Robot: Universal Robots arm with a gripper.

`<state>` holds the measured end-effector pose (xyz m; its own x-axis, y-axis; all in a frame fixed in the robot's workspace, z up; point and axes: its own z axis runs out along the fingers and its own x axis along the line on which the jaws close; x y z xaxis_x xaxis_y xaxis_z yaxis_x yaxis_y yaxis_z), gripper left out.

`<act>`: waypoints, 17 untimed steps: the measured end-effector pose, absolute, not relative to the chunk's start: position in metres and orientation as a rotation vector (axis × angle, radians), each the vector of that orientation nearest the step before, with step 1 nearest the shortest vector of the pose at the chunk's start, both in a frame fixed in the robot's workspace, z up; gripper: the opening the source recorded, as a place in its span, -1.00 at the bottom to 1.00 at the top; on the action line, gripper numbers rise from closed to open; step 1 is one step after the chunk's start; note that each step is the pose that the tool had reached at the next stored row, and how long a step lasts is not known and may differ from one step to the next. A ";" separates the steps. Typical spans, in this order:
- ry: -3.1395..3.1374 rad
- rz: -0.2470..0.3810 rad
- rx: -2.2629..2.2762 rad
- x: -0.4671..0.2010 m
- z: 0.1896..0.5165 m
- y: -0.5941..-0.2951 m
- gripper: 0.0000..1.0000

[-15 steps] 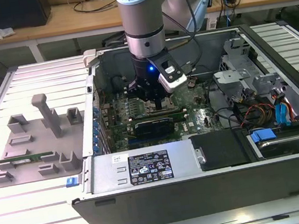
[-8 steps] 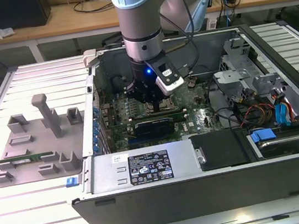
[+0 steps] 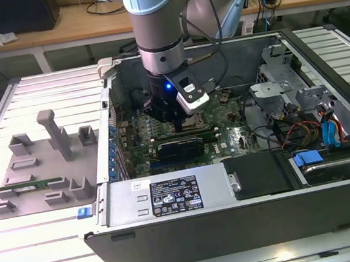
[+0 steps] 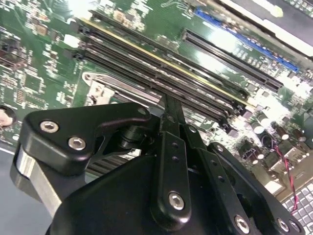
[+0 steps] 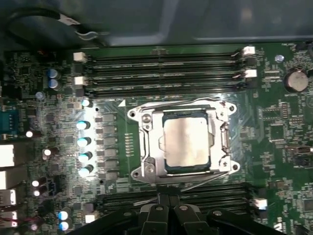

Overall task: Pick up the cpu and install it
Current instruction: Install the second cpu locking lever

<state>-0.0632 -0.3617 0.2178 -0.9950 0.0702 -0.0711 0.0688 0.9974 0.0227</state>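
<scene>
A silver-grey cylindrical robot arm (image 3: 158,35) with pale-blue joint caps carries a black screw-studded linkage gripper (image 4: 168,161), lit blue.

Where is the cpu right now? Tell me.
In the first wrist view the cpu lies flat inside the metal socket frame on the motherboard, between banks of memory slots.

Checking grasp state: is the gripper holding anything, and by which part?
Nothing held. The cpu lies in its socket; the gripper is beside it.

No legible text anywhere, print on the white label (image 3: 174,197) of the computer case (image 3: 176,235) too small.
</scene>
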 end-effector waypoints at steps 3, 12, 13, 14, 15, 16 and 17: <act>3.068 0.035 0.107 -0.067 0.216 -0.362 -0.79; 3.067 0.110 0.110 -0.078 0.212 -0.368 -0.79; 3.067 0.109 0.110 -0.078 0.212 -0.369 -0.79; 3.067 0.109 0.110 -0.078 0.212 -0.369 -0.79; 3.067 0.110 0.110 -0.078 0.212 -0.370 -0.79; 3.067 0.110 0.110 -0.078 0.212 -0.371 -0.79; 3.067 0.111 0.110 -0.078 0.212 -0.372 -0.79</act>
